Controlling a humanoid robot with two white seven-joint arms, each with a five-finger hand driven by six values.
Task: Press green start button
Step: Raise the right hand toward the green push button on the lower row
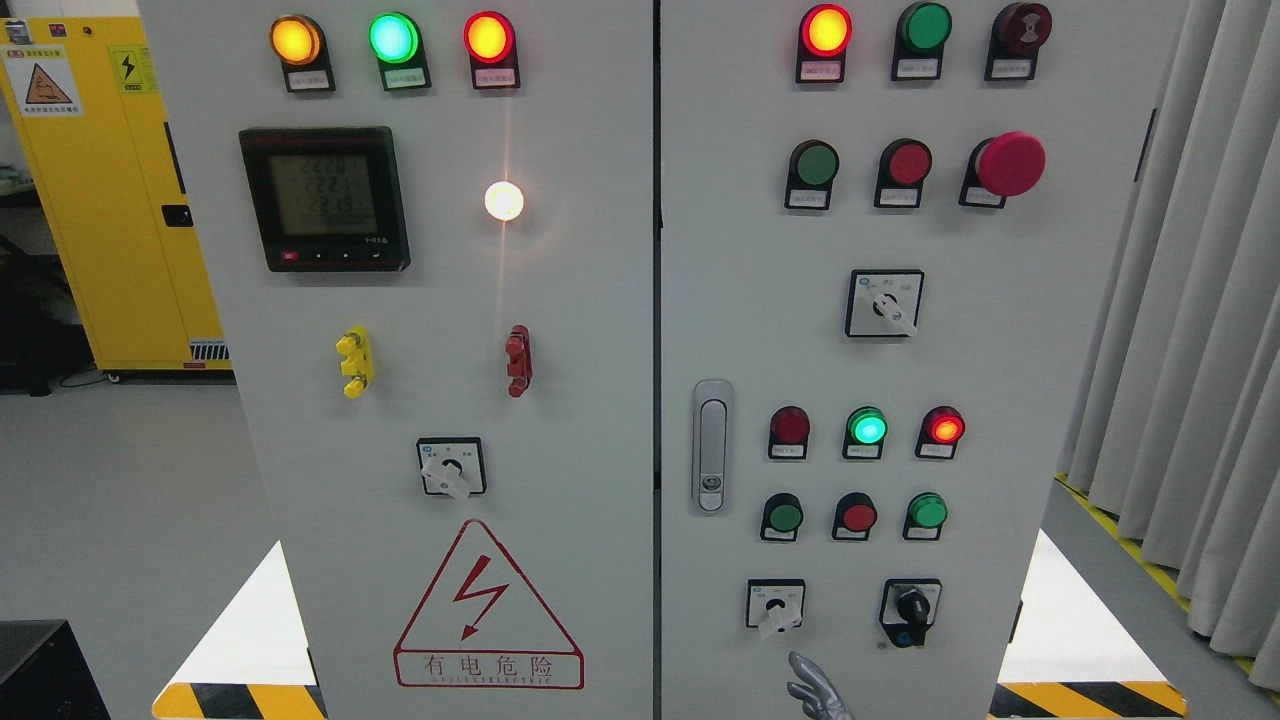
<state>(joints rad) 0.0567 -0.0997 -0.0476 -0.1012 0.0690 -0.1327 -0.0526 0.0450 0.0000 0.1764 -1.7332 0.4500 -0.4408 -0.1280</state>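
Green start button (817,165): round, dark green, unlit, in a black collar with a small white label below. Mounted flush on the right door of the grey cabinet (1080,300), upper area, leftmost in a row of three; a red button (909,163) sits just beside it.

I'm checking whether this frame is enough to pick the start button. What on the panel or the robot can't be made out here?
Head view only:
- Button labels: print too small to read, so none of the green buttons can be confirmed as start.
- Hand: cut off by the bottom edge; only fingertips show, its arm's side unseen.
- Meter: digits faint and blurred.
- Yellow cabinet: partly hidden behind the panel.
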